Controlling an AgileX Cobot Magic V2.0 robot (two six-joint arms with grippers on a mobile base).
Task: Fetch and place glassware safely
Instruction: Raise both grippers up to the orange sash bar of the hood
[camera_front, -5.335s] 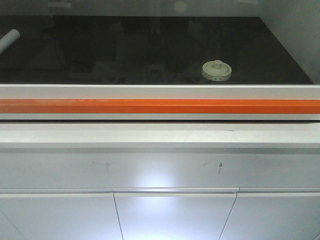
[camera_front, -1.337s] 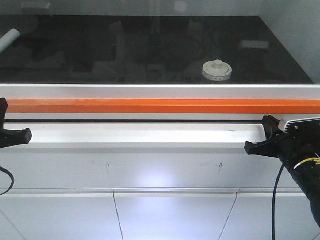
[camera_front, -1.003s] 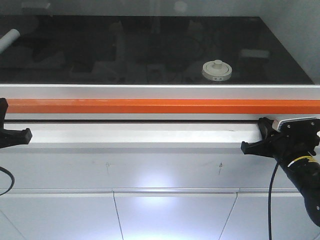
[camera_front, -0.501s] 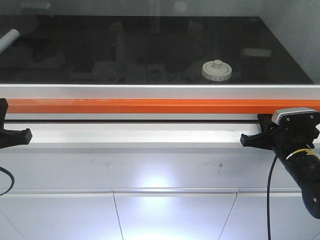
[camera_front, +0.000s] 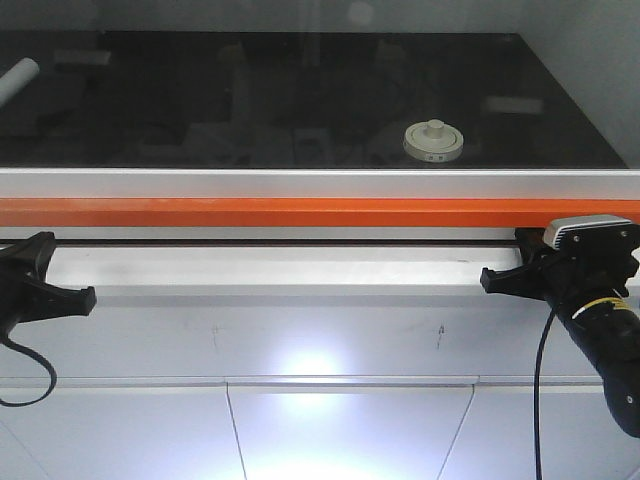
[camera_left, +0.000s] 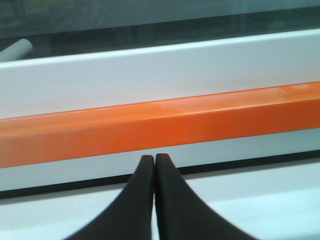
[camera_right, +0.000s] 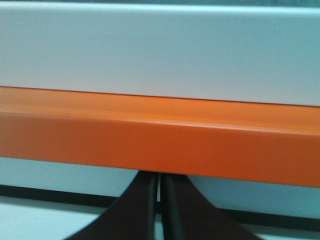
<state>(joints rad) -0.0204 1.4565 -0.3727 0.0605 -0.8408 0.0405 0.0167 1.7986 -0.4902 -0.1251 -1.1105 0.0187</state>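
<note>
Both closed and empty, left hand (camera_left: 153, 160) and right hand (camera_right: 159, 179) face the orange bar (camera_front: 320, 212).

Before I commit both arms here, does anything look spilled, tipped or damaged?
Nothing stands out. The jar sits upright, lid on, on the dark surface beyond the orange bar; no spill or breakage shows. The white tube lies at far left. The left gripper and right gripper are shut, just below the bar.
</note>
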